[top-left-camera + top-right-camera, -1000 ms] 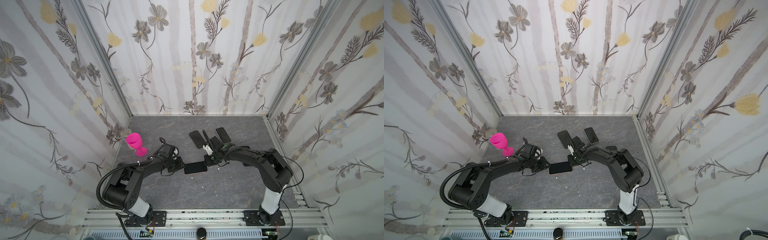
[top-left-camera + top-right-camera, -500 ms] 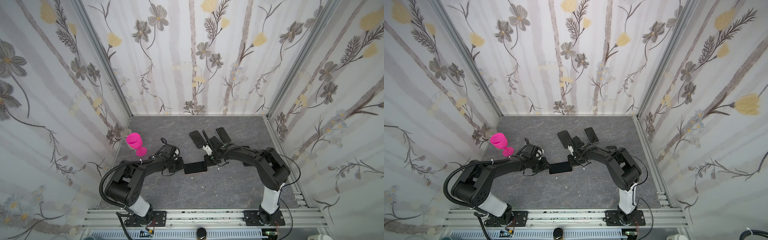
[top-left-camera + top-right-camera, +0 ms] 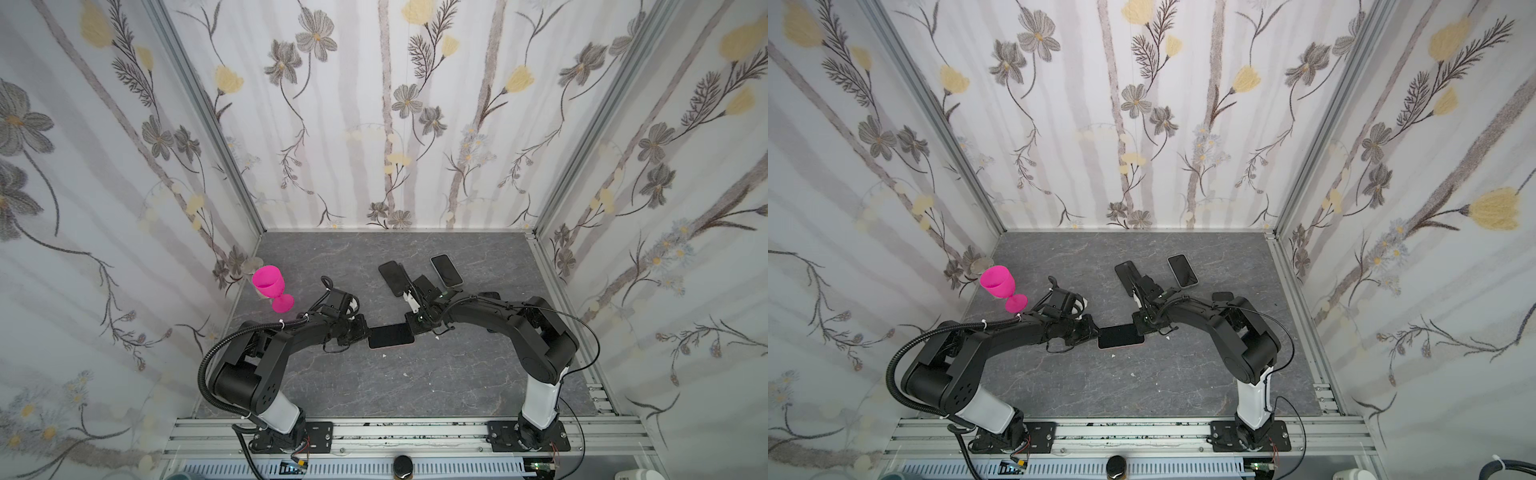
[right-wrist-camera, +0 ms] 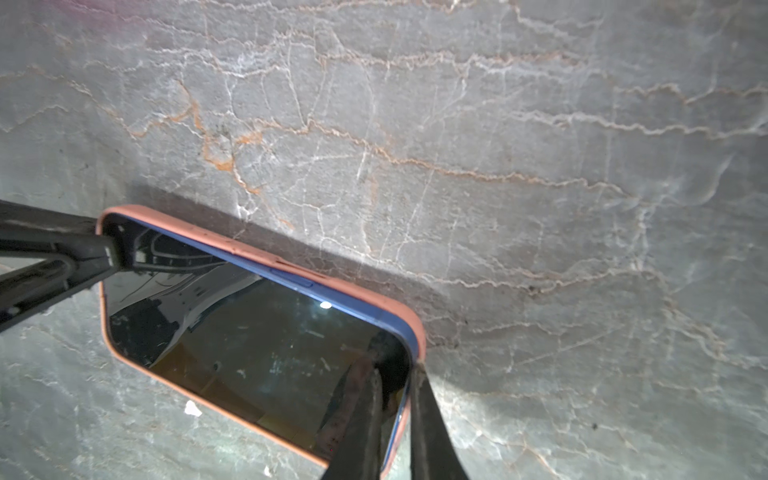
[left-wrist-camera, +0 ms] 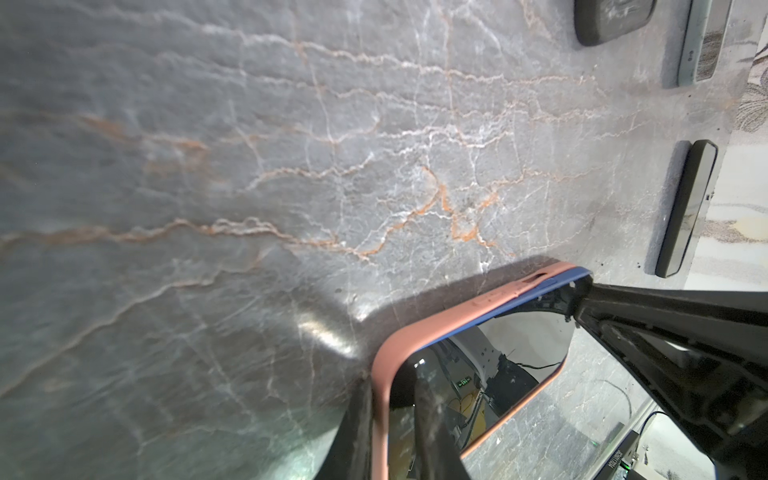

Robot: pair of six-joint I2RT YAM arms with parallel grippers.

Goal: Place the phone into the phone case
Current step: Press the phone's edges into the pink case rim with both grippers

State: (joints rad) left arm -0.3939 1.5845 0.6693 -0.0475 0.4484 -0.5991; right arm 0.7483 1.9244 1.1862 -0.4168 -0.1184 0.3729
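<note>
Currently the phone (image 3: 390, 336) lies flat, screen up, about the middle of the worktop (image 3: 415, 386), sitting inside the salmon phone case (image 5: 380, 415) but apparently not fully home. Both wrist views show a strip of its blue edge above the case rim along one long side.

The left end effector (image 3: 363, 330) is clenched on one short end, with one finger on the glass and the other outside the case wall. The right end effector (image 3: 412, 326) is clenched on the opposite end near a corner, its fingers straddling the rim in the same way.

The step in hand looks like seating the last raised edge. Several things could go wrong from here:

- **Rocking:** squeezing at one corner could tip the phone, so the seated side lifts as the raised side goes down.
- **Prying:** a finger outside the soft wall may pull the rim outward and let the phone pop free.
- **Slipping:** the glass looks slick, so a finger could skid across it.
- **Sliding:** uneven pushes from the two ends could move the whole assembly across the smooth worktop.

A pink goblet (image 3: 272, 284) stands near the left edge, and two spare handsets (image 3: 392, 276) (image 3: 446, 269) lie toward the far edge, well apart from the work.
</note>
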